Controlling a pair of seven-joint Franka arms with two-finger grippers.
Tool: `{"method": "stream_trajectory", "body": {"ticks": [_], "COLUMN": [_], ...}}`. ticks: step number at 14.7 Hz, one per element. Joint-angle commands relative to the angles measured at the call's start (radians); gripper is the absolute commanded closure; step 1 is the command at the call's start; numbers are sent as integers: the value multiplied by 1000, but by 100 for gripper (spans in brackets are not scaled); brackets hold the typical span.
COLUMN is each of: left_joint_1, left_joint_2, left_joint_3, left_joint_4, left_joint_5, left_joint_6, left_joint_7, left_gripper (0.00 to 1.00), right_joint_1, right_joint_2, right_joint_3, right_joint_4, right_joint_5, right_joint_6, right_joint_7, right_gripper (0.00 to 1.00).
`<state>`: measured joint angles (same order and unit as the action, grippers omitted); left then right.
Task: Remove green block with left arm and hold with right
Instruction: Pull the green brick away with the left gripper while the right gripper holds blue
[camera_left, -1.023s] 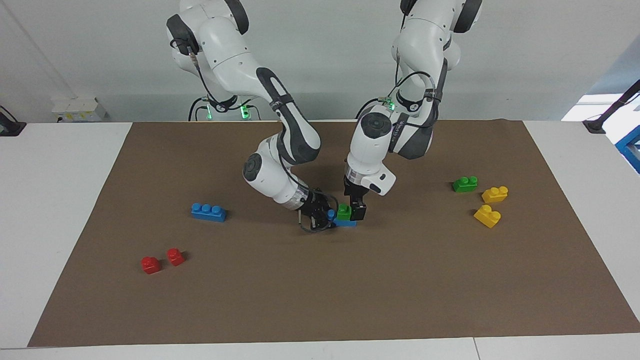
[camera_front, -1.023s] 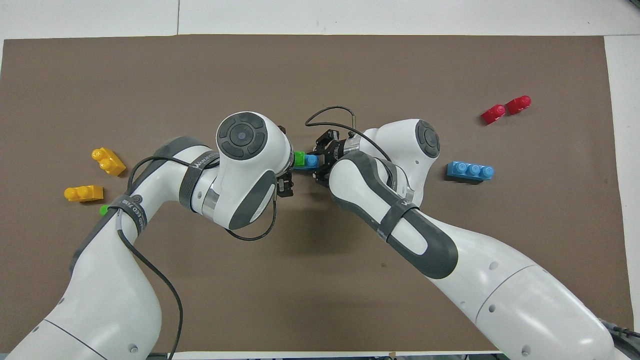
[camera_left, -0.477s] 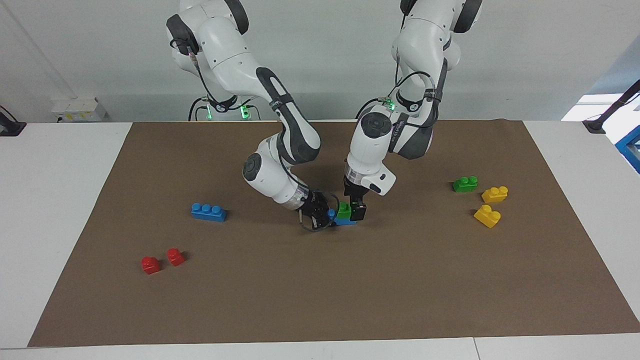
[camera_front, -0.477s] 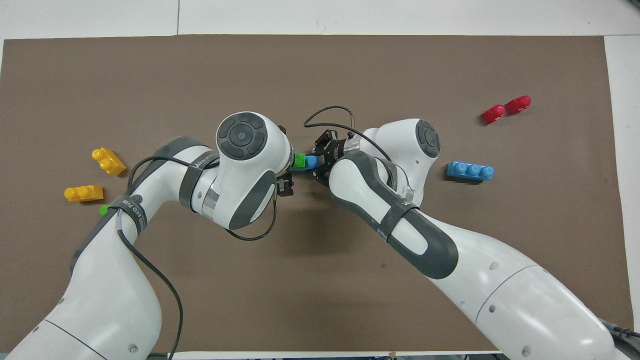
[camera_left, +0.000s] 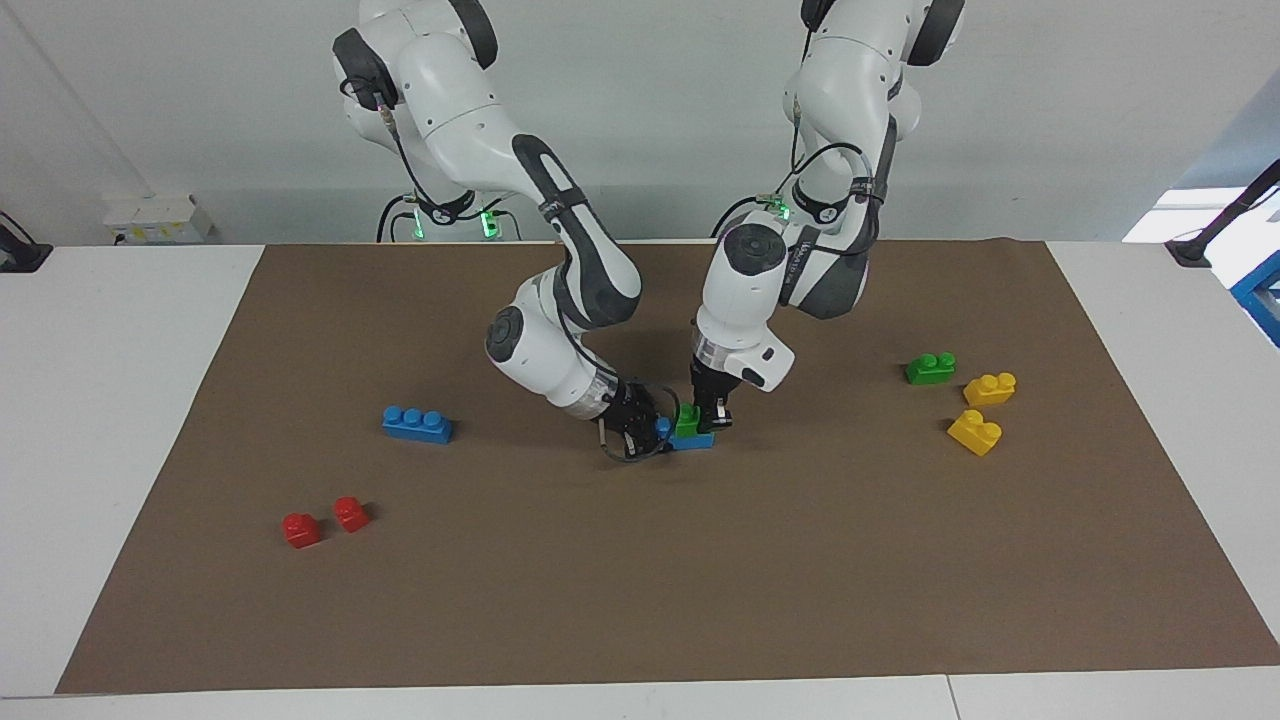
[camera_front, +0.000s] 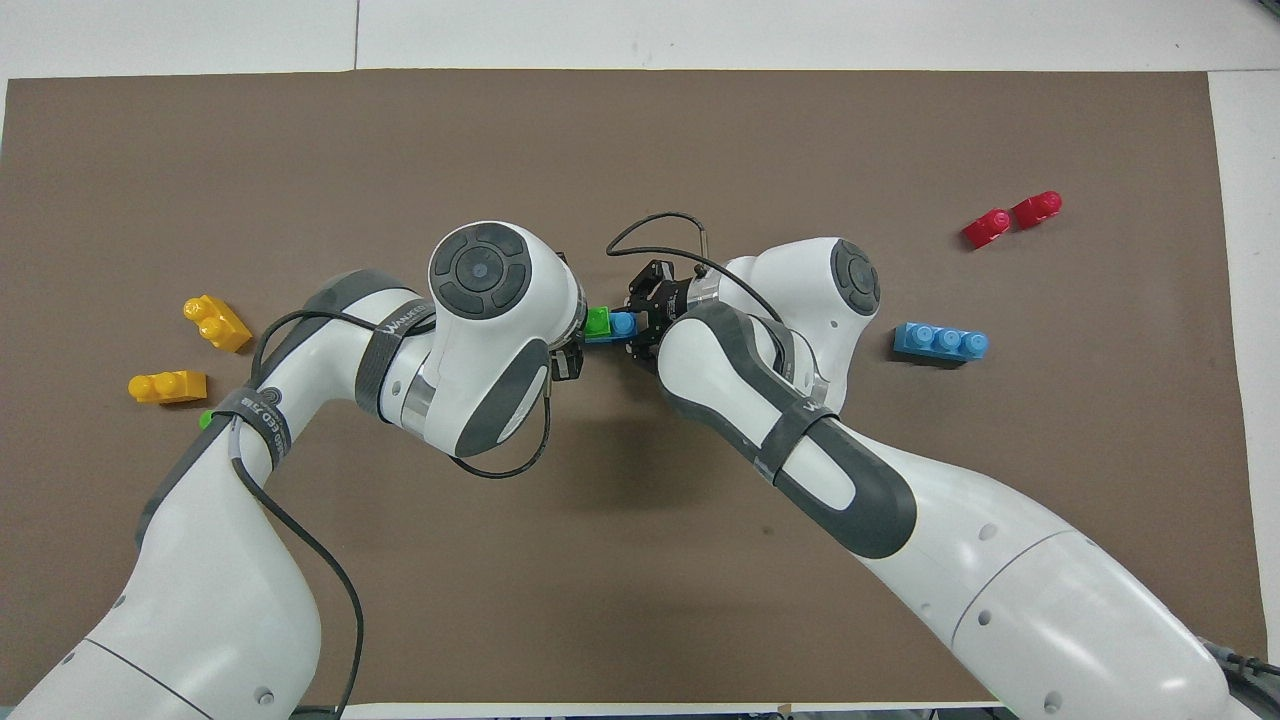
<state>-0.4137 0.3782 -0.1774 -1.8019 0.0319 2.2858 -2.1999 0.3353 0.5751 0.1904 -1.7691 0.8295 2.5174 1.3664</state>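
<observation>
A small bright green block (camera_left: 686, 421) sits on a blue brick (camera_left: 698, 441) in the middle of the brown mat. In the overhead view the green block (camera_front: 598, 322) looks slightly tilted on the blue brick (camera_front: 623, 324). My left gripper (camera_left: 701, 417) comes down from above and is shut on the green block; its own wrist hides it in the overhead view. My right gripper (camera_left: 648, 431), with the cable loop, reaches in low from the side and is shut on the blue brick's end; it also shows in the overhead view (camera_front: 642, 318).
A second green block (camera_left: 930, 368) and two yellow bricks (camera_left: 990, 388) (camera_left: 975, 431) lie toward the left arm's end. A blue three-stud brick (camera_left: 417, 424) and two red blocks (camera_left: 302, 529) (camera_left: 351, 513) lie toward the right arm's end.
My left gripper has closed in and turned a little on the green block, which now sits slightly tilted. My right gripper has stayed on the blue brick.
</observation>
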Motion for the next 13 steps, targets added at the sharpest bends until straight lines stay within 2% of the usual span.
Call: {"method": "stream_trajectory", "body": {"ticks": [1,7,9,11,13], "left_joint_1": [-7,51,100,157,225], "left_joint_2": [-18,-154,-199,-211,-228], "left_joint_3": [7,9,7,7,7], "left_joint_4": [3,9,4,0,-29], "left_joint_5": [11,8,6,-3,-6], "left_joint_6": [-12,-133,-199,-271,-308], "left_joint_7": [-6,34,162,335,561], "left_gripper": [100,100,100,100,100], "right_joint_1": [-10,-28,-51,-99,-200], "right_joint_2": [0,-21,-50,-93,-130], "right_joint_3": [4,3,1,0,-2], "right_joint_4": [-6,10,20,20,37], "right_joint_5": [22,22,20,10,-9], "right_joint_6": [-6,-63,-118,-184,-302], "right_joint_7": [-21,-13,-4,-4,-9], "right_gripper": [100,100,100,100,100]}}
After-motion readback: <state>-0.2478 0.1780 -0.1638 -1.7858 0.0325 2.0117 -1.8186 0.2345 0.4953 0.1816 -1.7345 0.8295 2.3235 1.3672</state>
